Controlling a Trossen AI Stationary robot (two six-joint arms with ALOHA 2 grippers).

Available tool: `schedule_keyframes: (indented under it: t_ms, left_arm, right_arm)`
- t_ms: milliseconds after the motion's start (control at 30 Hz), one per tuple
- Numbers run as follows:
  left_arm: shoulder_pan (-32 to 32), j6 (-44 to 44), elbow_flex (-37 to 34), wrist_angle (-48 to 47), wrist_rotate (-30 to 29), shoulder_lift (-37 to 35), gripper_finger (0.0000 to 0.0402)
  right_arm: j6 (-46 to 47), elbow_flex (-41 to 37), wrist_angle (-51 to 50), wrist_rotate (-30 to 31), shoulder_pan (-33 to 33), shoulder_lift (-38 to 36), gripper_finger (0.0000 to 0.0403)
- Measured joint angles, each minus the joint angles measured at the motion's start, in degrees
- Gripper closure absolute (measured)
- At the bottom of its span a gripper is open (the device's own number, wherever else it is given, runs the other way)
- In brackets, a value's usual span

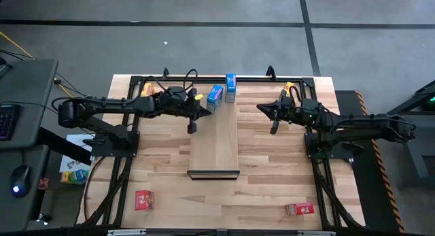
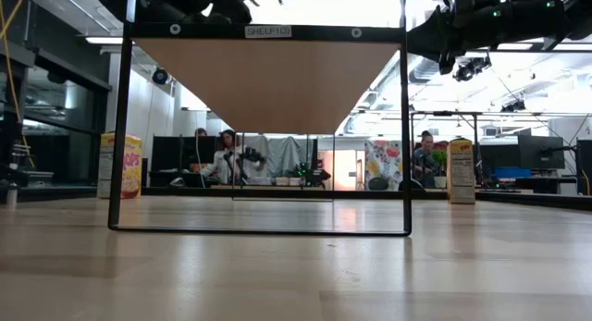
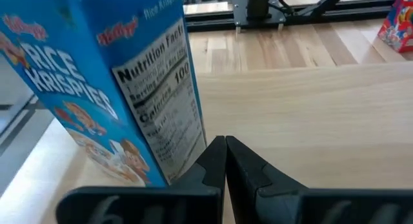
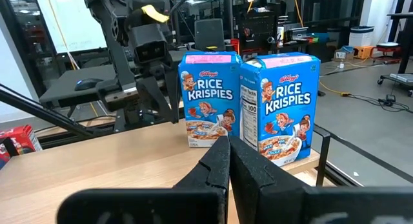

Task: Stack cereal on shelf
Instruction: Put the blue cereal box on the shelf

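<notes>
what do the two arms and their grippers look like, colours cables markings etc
Both arms are dark, near-black jointed tubes with black cables looped along them. The left gripper and right gripper each end in two dark angular fingers tapering to a point. Each wrist carries a yellow tag. Small green lights glow on the right arm.

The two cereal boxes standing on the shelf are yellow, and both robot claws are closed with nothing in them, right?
Not quite. The two cereal boxes on the shelf are blue, not yellow; the right wrist view shows both as blue Rice Krispies. The rest holds: the left gripper and right gripper are both closed and hold nothing.
</notes>
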Motion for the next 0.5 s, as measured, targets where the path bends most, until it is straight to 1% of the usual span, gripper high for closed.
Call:
schedule_keyframes:
  t_ms: [167,267,400,500]
  left_arm:
    - [0.0,-0.1,0.0,-1.5,1.4,-0.7,0.0401]
    - [-0.4,-0.8,0.0,-3.3,1.0,-1.8,0.0401]
    - [-2.3,-1.4,0.0,-5.8,-3.0,-3.3,0.0401]
    - [-5.2,-0.3,0.0,-9.5,-7.7,-3.9,0.0401]
  right_arm:
    - [0.0,0.0,0.0,0.0,0.0,0.0,0.0403]
    - [0.0,0.0,0.0,0.0,0.0,0.0,0.0403]
    - [0.0,0.0,0.0,0.0,0.0,0.0,0.0403]
    - [0.0,0.0,0.0,0.0,0.0,0.0,0.0403]
